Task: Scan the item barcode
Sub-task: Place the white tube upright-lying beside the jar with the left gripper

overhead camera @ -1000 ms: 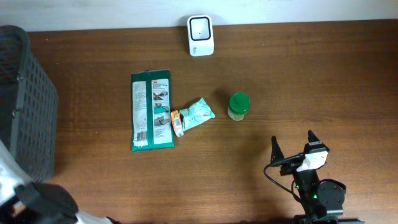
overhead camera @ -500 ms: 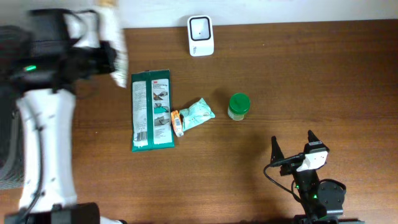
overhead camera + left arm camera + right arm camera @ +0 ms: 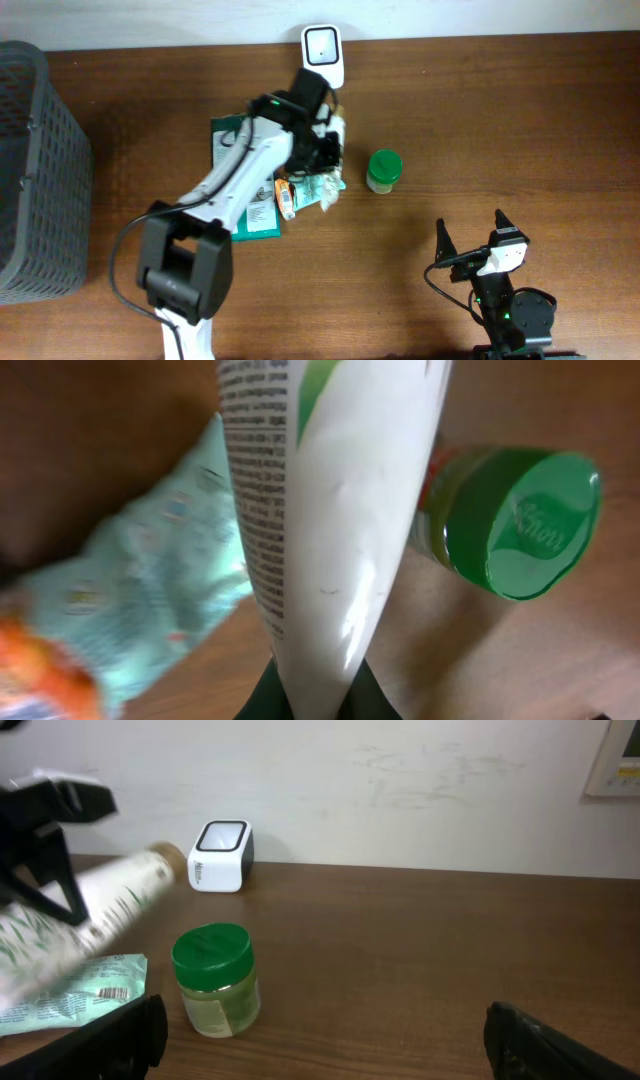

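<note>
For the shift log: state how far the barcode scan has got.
Done: the white tube is lifted, clamped in the left gripper. In hand: it hangs beside the green-lidded jar, short of the scanner. Left: showing its barcode to the scanner. The right gripper sits open.

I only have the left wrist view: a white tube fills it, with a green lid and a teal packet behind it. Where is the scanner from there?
Observer: The scanner stands at the far edge of the table, beyond the tube. The tube's capped end points roughly toward it.
Operator: Is the tube off the table?
Observer: Yes. The right wrist view shows it tilted in the air, held by the left gripper above the teal packet.
Operator: And the other arm?
Observer: The right gripper is open and empty near the table's front edge, apart from every item.
</note>
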Robot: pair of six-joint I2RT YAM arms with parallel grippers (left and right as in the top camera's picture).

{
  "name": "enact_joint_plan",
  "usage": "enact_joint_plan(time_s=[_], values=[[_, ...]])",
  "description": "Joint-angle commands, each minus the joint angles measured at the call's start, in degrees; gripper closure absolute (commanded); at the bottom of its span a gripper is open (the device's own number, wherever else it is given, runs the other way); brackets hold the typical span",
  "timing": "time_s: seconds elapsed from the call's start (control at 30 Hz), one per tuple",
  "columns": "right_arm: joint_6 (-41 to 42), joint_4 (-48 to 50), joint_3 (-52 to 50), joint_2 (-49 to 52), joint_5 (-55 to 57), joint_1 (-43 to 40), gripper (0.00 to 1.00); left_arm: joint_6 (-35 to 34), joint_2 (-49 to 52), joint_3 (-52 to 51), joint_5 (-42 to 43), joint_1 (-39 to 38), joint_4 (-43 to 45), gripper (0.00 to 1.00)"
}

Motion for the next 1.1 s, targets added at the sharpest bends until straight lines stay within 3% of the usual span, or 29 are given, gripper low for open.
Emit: enact_joint_plan(time_s=[0.0,0.2,0.23,0.3,0.37,0.4,0.8,1.07], values=[[-0.2,-0.1,-0.4,-0.4,-0.5,0.1,0.02,-9.0,2.0,0.4,-5.0,-4.2,-0.2,1.0],[-0.2,-0.1,-0.4,-0.4,-0.5,0.1,0.02,-10.0,5.4,0.4,-5.8,-7.9,0.2,1.0],[-0.2,-0.1,-0.4,-0.4,-0.5,0.1,0.02,-9.9,5.5,0.4,-5.8,-8.2,0.5,0.85],[-0.2,-0.1,-0.4,-0.4,-0.5,0.1,0.02,-9.9,5.5,0.4,-5.8,-8.3,0.9,0.35],[-0.2,-0.1,-0.4,-0.4,-0.5,0.1,0.02,-9.9,5.5,0.4,-5.8,-8.3,1.2,0.08],[-0.2,-0.1,-0.4,-0.4,-0.5,0.1,0.02,-9.6,5.5,0.4,-5.8,-8.2,1.7,0.0],[-0.2,-0.1,-0.4,-0.4,-0.5,0.1,0.02,7.0,-3.3,10.8,-5.7,-1.0,-0.8,0.01],[-0.2,-0.1,-0.4,-0.4,-0.5,0.1,0.02,18.3,-10.8,10.9,-0.6,16.1,-5.2,0.01]])
